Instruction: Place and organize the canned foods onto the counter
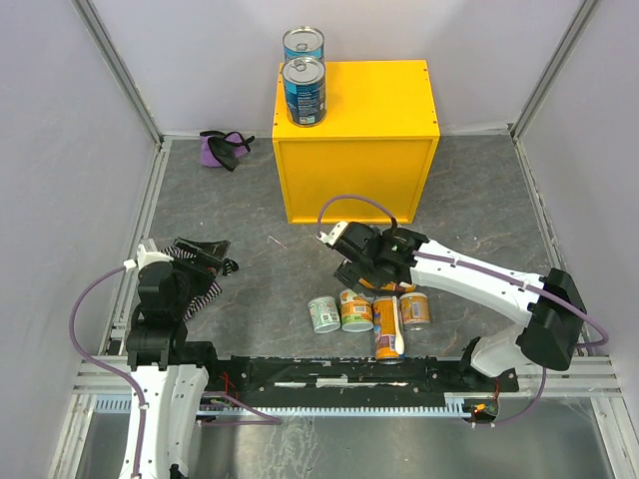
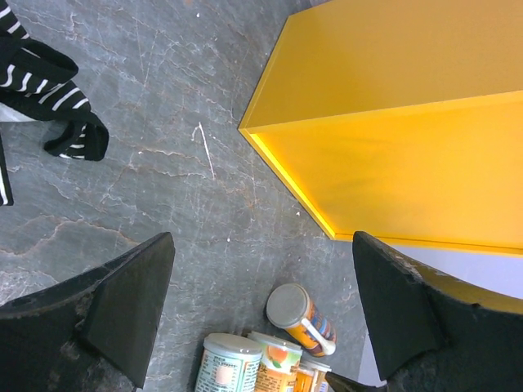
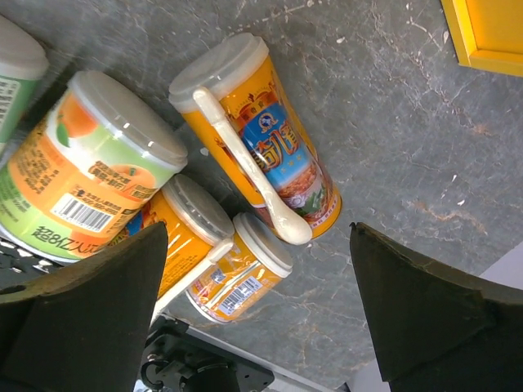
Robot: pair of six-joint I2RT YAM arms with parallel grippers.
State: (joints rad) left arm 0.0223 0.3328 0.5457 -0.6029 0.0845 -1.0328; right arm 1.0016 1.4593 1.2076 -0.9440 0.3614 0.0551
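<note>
Two blue-labelled cans (image 1: 305, 90) (image 1: 303, 45) stand along the left edge of the counter (image 1: 369, 100), a big yellow box. Several more cans sit bunched on the floor in front of it: a pale-green one (image 1: 323, 313), a short orange-green one (image 1: 355, 310), a tall orange one with a white spoon (image 1: 387, 327) and a short orange one (image 1: 414, 309). My right gripper (image 1: 354, 261) hovers open just above this bunch; below its fingers lies another tall orange spoon can (image 3: 261, 139). My left gripper (image 1: 212, 257) is open and empty at the left, apart from the cans.
A striped cloth (image 2: 57, 106) lies beside the left gripper. A purple cloth bundle (image 1: 222, 148) sits in the far left corner. Grey walls close the sides, and a black rail (image 1: 329, 374) runs along the near edge right in front of the cans.
</note>
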